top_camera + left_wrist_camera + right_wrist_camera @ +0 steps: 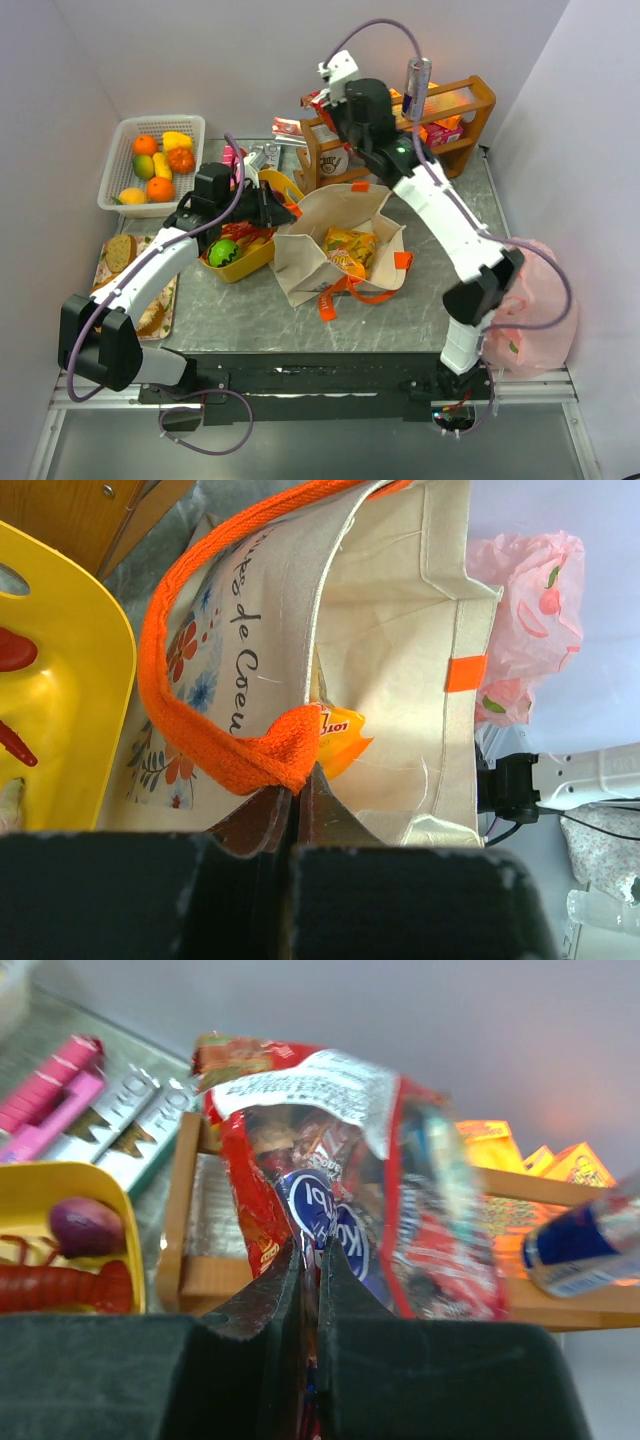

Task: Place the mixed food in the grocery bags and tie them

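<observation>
The cream floral tote (330,215) lies open mid-table with an orange crisp bag (350,248) inside; the bag also shows in the left wrist view (335,742). My left gripper (301,775) is shut on the tote's orange handle (230,750). My right gripper (311,1250) is shut on a red snack packet (350,1160) over the wooden rack (400,125). A silver-red can (417,85) stands on the rack. The pink plastic bag (535,310) sits at the right edge. A green ball-like fruit (224,252) lies in the yellow tub (262,255); a purple vegetable (85,1226) lies there too.
A white mesh basket (120,160) at back left holds oranges and yellow fruit. A red lobster (60,1285) lies in the tub. Pink and silver boxes (90,1110) lie behind the tub. A board with bread (120,255) lies at the left. Orange boxes (540,1160) sit on the rack.
</observation>
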Motion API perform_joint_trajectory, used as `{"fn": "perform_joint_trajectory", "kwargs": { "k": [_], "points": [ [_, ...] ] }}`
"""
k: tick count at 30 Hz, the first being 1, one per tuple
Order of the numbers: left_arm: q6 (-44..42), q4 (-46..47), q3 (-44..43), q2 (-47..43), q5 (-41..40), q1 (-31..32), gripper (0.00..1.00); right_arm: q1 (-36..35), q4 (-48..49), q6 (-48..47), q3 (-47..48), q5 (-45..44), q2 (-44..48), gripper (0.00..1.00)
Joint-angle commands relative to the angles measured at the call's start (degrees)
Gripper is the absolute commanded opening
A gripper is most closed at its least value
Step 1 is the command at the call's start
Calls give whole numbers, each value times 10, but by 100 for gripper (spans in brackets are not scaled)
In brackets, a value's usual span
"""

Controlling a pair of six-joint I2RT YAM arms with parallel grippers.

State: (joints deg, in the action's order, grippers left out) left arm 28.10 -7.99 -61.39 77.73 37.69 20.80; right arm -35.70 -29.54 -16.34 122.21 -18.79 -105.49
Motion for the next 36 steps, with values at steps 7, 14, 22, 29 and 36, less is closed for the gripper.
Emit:
{"fn": "perform_joint_trajectory", "kwargs": {
  "k": [7, 14, 22, 29, 36],
  "points": [
    [-21, 2, -3, -2, -3, -5, 1, -65, 140, 58, -201, 69, 290, 0],
    [-20, 1, -4, 4, 2, -7, 1, -80, 169, 178, -391, 151, 435, 0],
    [-21, -1, -2, 5, -4, -7, 1, -79, 147, 220, -493, 146, 464, 0],
    [-18, 7, 0, 8, 6, -7, 1, -80, 186, 261, -553, 150, 436, 0],
    [-20, 6, 1, 4, 10, -7, 1, -81, 266, 266, -546, 44, 326, 0]
  ]
}}
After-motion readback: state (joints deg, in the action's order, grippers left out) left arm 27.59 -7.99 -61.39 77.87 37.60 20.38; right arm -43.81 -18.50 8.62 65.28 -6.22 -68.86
